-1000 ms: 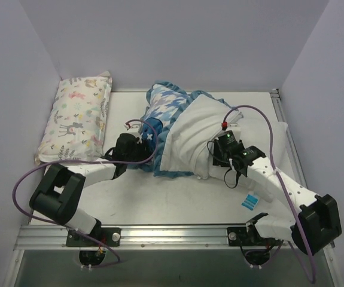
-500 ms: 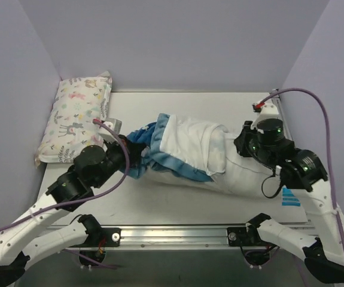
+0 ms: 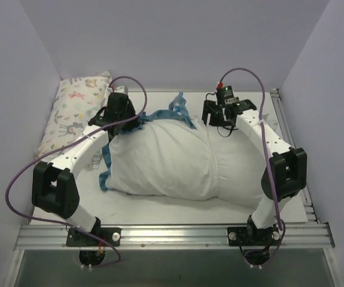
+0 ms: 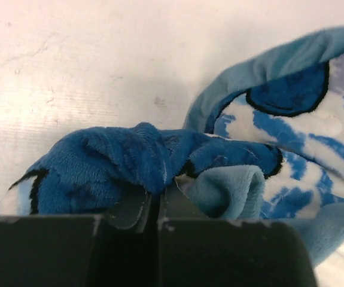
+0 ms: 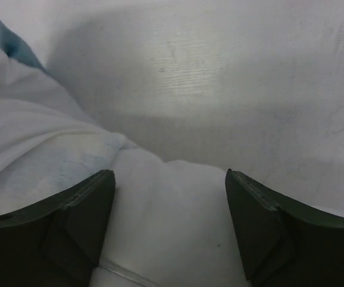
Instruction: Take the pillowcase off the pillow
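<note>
At ten o'clock on the worktop (image 3: 177, 210), a pastel animal-print pillow (image 3: 76, 113) is lying against the wall, apart from the job. Just right of it, the left end effector (image 3: 122, 113) is clenching a bunch of the pillowcase (image 4: 118, 161), jaws closed tight on dark blue plush at the bundle's eleven o'clock corner. Blue ruffled trim (image 3: 104, 170) is trailing down the nine o'clock side. The case's white reverse is covering much of the pillow (image 3: 243, 176), which is filling the middle of the worktop and seemingly showing bare toward three o'clock. At one o'clock, the right end effector (image 3: 218, 116) is hovering released, jaws spread wide over white cloth. Both things are looking soft and light. The plump pillow is likely to squash and drag along rather than slide free, so it is calling for a deep pinch at its three o'clock end, with the case taken by its hem, where the cloth is doubling.
</note>
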Motion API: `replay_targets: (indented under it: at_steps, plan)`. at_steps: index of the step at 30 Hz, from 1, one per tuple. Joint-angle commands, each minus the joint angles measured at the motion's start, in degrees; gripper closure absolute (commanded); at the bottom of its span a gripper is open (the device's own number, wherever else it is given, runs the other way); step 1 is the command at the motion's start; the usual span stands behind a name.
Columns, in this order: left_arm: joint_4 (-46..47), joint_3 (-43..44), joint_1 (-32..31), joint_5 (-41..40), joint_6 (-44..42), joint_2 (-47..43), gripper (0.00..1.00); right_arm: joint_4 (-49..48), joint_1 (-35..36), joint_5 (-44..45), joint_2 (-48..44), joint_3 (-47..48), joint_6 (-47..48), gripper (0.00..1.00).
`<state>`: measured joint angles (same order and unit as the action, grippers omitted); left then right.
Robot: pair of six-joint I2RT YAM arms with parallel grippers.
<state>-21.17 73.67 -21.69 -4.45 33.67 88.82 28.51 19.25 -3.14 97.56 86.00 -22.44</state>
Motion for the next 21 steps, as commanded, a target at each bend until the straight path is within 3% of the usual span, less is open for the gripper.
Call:
replay_targets:
  at_steps: [1, 5, 6, 7, 9, 14, 17, 21]
  plan:
    - [0.2, 0.4, 1.1, 4.4, 0.6, 0.7, 0.95, 1.5, -0.4, -0.1, -3.7, 4.6, 0.0, 0.22]
    - [4.6, -0.2, 1.1, 4.4, -1.3, -0.7, 0.47, 3.0, -0.2, 4.7, -8.7, 12.2, 1.2, 0.11]
    - [6.4, 0.3, 1.2, 4.4, -2.3, -1.8, 0.31, 3.4, -0.3, 6.8, -9.8, 13.0, 1.3, 0.09]
    - [6.7, 1.0, 1.2, 4.4, -2.6, -2.3, 0.26, 3.4, -0.3, 8.2, -11.1, 13.2, 1.3, 0.08]
    - [6.8, 2.5, 1.1, 3.9, -3.9, -4.6, 0.18, 3.5, -0.3, 9.2, -15.1, 12.6, 1.3, 0.05]
    - [4.4, 4.6, -3.1, 0.3, -6.8, -11.3, 0.14, 3.7, 0.1, 10.6, -26.2, 3.4, -0.1, 0.05]
    - [-1.3, 2.5, -7.8, -7.8, -7.5, -14.9, 0.12, 3.0, 0.7, 11.4, -34.5, -9.1, -1.0, 0.04]
    - [-1.2, -3.7, -18.3, -14.8, -5.5, -18.4, 0.12, -2.5, 1.3, 11.4, -42.9, -28.3, -3.7, 0.02]
